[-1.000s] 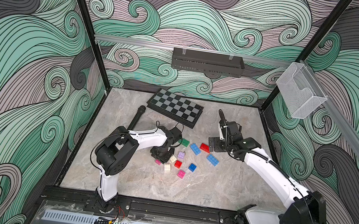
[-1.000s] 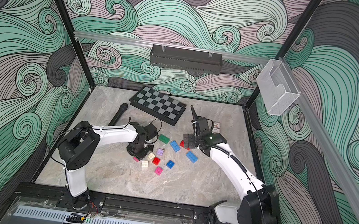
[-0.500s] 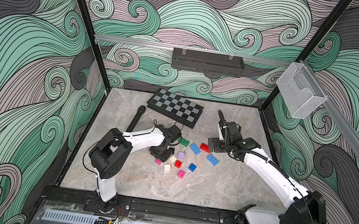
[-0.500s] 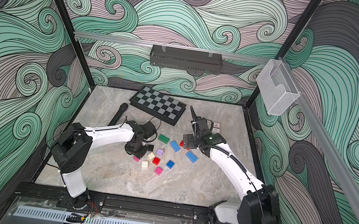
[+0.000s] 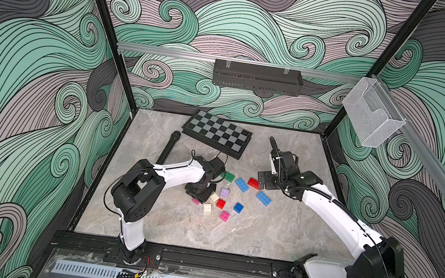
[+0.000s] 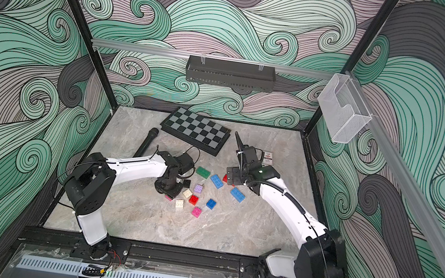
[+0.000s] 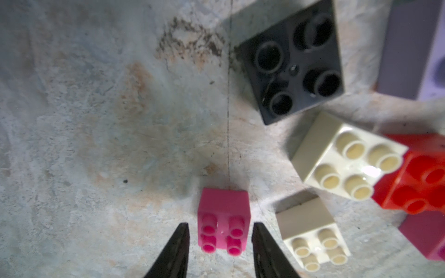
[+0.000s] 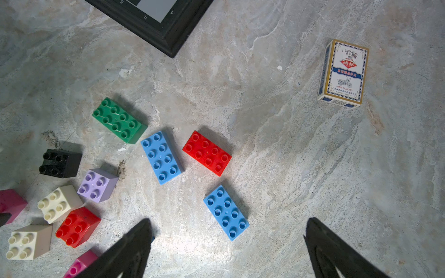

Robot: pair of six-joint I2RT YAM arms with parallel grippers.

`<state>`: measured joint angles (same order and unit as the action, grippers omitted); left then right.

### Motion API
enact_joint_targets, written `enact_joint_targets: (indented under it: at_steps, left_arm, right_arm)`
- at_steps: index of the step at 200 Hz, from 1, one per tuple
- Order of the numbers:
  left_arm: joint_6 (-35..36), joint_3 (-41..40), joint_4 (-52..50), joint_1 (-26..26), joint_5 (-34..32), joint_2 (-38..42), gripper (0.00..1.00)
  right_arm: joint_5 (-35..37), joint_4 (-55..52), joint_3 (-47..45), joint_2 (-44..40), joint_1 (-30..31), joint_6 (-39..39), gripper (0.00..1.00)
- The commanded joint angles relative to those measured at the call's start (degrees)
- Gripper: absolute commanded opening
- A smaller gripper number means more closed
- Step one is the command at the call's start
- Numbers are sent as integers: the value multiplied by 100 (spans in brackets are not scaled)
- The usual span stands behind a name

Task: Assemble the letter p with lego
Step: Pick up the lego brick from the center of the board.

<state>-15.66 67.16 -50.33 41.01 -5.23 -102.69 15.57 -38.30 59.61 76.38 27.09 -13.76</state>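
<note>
Lego [image 5: 220, 203]: loose bricks scattered mid-desk [image 5: 173, 227], none joined, no letter begun.

One pink brick [image 7: 224, 221] is straddled by the left claw [image 7: 220, 226], whose jaws are part-open with a sliver of gap on each side, so nothing is gripped. The right claw [image 8: 228, 221] is spread wide and empty over a blue oblong [image 8: 225, 211]. Risks as judged: the pink brick is met only at the fingertips, so it may be squeezed out or twisted when the jaws close. A cream brick [image 7: 310, 231] lies just beside one finger and may be nudged or pinched along with it. On the smooth stone the brick may slide instead of seating squarely.
</note>
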Motion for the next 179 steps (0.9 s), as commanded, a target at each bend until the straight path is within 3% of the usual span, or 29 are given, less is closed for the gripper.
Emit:
enact_joint_targets:
  at_steps: [1,65,115,138,179]
  left_arm:
    - [-10,-62,-66,29,93,-148,44]
    - [-12,-80,-30,29,110,-254,44]
    - [-16,-102,13,29,75,-214,37]
    - [-55,-132,57,29,8,-208,29]
    - [-379,99,-63,29,-187,99,27]
  right_arm:
    - [119,-63,-54,-18,42,14,99]
    - [121,-67,-49,0,51,22,99]
    - [140,-63,-54,13,51,23,99]
    - [135,-62,-46,17,50,22,99]
    - [182,-127,14,56,48,49,99]
